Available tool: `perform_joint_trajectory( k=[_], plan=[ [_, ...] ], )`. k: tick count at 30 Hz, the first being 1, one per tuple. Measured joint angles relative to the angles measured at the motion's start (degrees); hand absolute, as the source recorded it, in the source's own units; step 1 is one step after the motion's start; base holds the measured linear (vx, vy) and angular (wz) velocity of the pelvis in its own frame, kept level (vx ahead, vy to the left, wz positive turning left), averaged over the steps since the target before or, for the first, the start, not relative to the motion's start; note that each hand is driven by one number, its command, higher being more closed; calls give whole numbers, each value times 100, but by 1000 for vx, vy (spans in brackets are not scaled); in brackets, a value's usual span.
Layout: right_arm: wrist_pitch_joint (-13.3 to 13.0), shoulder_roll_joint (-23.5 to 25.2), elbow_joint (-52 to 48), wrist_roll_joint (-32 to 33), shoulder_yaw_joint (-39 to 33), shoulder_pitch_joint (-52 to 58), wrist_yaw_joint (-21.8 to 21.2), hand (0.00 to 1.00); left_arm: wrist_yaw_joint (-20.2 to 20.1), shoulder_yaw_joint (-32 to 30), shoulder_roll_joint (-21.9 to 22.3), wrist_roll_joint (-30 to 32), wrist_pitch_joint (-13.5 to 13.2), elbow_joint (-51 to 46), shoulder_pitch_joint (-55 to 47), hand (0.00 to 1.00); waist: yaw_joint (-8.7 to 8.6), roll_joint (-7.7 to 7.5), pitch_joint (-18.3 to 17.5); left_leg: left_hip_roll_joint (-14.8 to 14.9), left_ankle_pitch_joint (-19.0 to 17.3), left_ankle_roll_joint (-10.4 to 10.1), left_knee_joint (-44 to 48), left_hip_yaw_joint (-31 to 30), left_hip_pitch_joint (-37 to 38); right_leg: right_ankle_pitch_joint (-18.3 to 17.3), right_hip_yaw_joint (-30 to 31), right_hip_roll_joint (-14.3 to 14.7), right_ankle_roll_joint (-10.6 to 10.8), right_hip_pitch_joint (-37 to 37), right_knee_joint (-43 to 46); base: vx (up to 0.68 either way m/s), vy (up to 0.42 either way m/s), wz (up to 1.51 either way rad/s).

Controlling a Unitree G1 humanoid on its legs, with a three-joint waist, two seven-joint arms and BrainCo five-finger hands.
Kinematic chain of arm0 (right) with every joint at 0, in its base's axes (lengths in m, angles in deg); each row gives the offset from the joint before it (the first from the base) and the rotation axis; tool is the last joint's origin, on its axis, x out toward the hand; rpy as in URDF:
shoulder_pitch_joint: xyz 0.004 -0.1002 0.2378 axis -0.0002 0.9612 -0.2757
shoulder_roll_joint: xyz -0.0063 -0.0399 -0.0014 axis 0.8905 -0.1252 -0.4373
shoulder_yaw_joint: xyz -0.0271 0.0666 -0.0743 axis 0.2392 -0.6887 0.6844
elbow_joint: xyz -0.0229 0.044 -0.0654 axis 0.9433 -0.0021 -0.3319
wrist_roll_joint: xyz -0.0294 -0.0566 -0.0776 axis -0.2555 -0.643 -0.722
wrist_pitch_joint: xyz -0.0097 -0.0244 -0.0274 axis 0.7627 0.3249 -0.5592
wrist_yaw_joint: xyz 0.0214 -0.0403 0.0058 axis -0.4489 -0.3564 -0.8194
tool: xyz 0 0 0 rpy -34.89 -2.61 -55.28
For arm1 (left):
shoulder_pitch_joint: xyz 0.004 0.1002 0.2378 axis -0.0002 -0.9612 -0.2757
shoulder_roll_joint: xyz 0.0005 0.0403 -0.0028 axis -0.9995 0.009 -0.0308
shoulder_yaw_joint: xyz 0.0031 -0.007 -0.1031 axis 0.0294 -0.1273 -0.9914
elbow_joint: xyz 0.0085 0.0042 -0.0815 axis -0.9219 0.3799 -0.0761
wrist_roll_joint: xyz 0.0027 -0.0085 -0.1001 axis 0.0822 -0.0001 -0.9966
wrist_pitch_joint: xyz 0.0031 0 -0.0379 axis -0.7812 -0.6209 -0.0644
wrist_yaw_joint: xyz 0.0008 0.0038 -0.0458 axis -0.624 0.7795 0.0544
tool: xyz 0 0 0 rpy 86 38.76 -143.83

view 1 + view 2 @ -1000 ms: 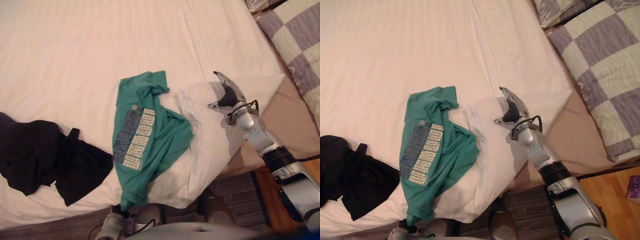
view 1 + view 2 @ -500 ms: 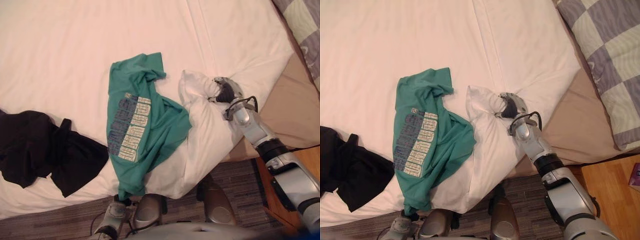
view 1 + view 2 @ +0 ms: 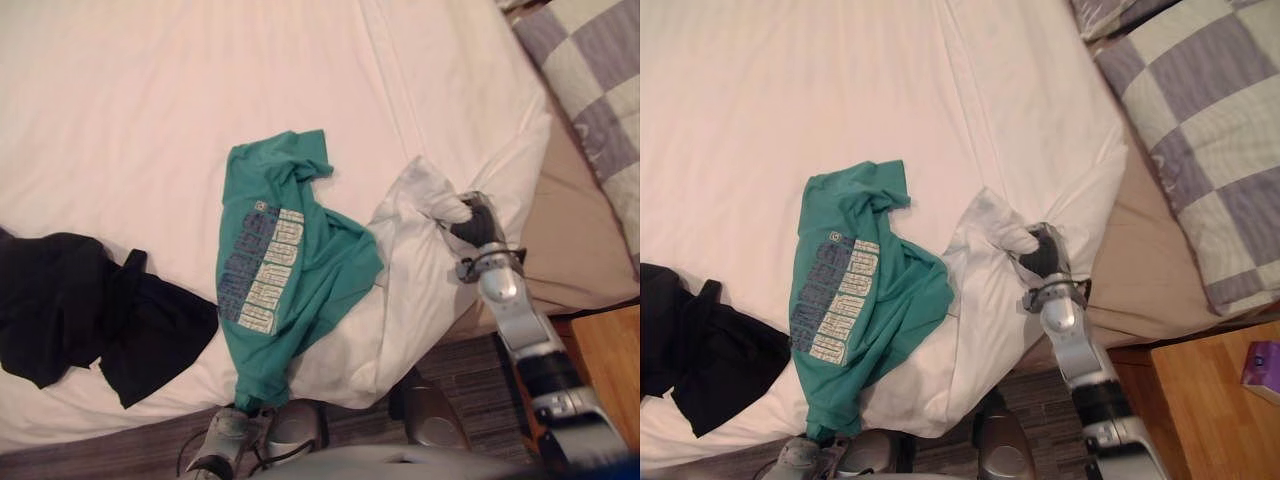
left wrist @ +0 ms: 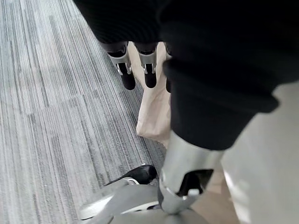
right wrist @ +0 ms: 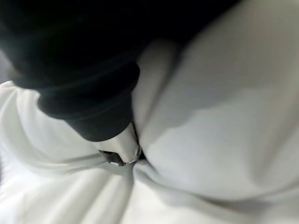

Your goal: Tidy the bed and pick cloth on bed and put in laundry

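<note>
A green T-shirt (image 3: 285, 270) with pale print lies crumpled near the bed's front edge. Left of it sprawls a black garment (image 3: 80, 310). Right of the shirt, my right hand (image 3: 478, 225) is shut on a bunched fold of the white bed sheet (image 3: 425, 190), which rises in a peak at the hand. The right wrist view has that white sheet (image 5: 210, 140) pressed against the hand's thumb (image 5: 119, 147). My left hand (image 4: 126, 70) hangs open beside the bed, straight fingers pointing at the grey carpet (image 4: 42, 116).
A purple-and-cream checked pillow (image 3: 1210, 130) lies at the bed's right end over a tan mattress edge (image 3: 1140, 270). Wooden flooring (image 3: 1210, 400) with a small purple object (image 3: 1262, 368) lies at the lower right. A tan bed skirt (image 4: 154, 116) hangs by the left hand.
The right hand went from open above the sheet to curled round a fold and has drawn it toward the bed's right edge. The camera has shifted too.
</note>
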Motion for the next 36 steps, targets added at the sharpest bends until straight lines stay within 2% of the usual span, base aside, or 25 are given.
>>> perform_joint_trajectory(
  k=[1, 3, 7, 8, 12, 17, 20, 24, 25, 28, 31, 36],
  plan=[
    [-1, 183, -197, 123, -215, 312, 23, 100, -13, -50, -3, 2, 21, 11, -101, 0, -50, -57, -95, 0, -23, -7, -9, 78, 120, -6, 54, 7, 6, 77, -30, -42, 1, -19],
    [-4, 344, -435, 231, -419, 636, 41, 100, -24, -163, 6, 7, 24, 36, -204, 0, -116, -65, -195, -1, -57, -7, -9, 141, 179, -11, 122, 16, 7, 140, -32, -54, 2, -22],
    [-84, 682, -886, 804, -1039, 1364, 38, 100, -105, -462, 162, 6, 131, 64, -424, 0, -163, 30, -439, 47, -170, -55, -23, 442, 352, -31, 354, 74, 19, 161, -32, -21, -13, -37],
    [-127, 733, -886, 968, -1177, 1489, 26, 0, -143, -575, 222, 7, 139, 64, -488, 0, -204, 106, -510, 72, -185, -52, -22, 497, 390, -31, 366, 97, 18, 175, -31, 22, -16, -22],
    [-165, 902, -704, 1344, -1447, 1568, 25, 0, -183, -856, 395, 1, 141, 52, -589, 0, -195, 278, -605, 180, -192, -66, -35, 694, 564, -26, 502, 196, 2, 238, -20, 71, -20, -16],
    [-158, 1018, 57, 1698, -1881, 1370, 27, 0, -241, -1172, 504, -8, 215, -10, -693, 0, -141, 339, -643, 305, -240, -145, -25, 1010, 782, -59, 617, 342, -31, 357, 3, 61, -2, -20],
    [-47, 985, 449, 1931, -2257, 1069, 28, 0, -277, -1337, 568, -11, 261, -46, -717, 0, -140, 367, -661, 307, -251, -163, -17, 1185, 836, -73, 660, 344, -37, 380, 4, 19, 25, -7],
    [203, 652, 705, 1961, -2709, 1009, 40, 0, -285, -1335, 577, -12, 259, -101, -753, 0, -154, 367, -663, 296, -251, -163, -7, 1246, 835, -82, 665, 322, -33, 384, 5, 0, 0, 0],
    [298, 518, 707, 1964, -3122, 1015, 176, 0, -294, -1330, 579, -12, 258, -188, -820, 0, -201, 369, -664, 292, -252, -162, -7, 1254, 831, -102, 663, 313, -31, 383, 5, 0, 0, 0],
    [373, -533, 757, 1812, -4323, 1111, 583, 0, -401, -1275, 566, -12, 248, -182, -975, 0, -378, 418, -700, 303, -299, -161, -14, 1379, 832, -190, 684, 332, -31, 371, 4, -15, -1, -12],
    [372, -1155, 784, 1573, -4908, 1223, 818, 0, -396, -1221, 557, -10, 248, -170, -1125, 0, -526, 435, -805, 328, -304, -168, -17, 1413, 832, -190, 740, 362, -32, 354, 3, -6, -24, -8],
    [420, -1233, 967, 1449, -5285, 1314, 978, 0, -392, -978, 490, -5, 246, -170, -1254, 0, -549, 392, -859, 373, -321, -197, -9, 1557, 899, -148, 830, 429, -82, 365, 2, -25, -39, -14]
  ],
)
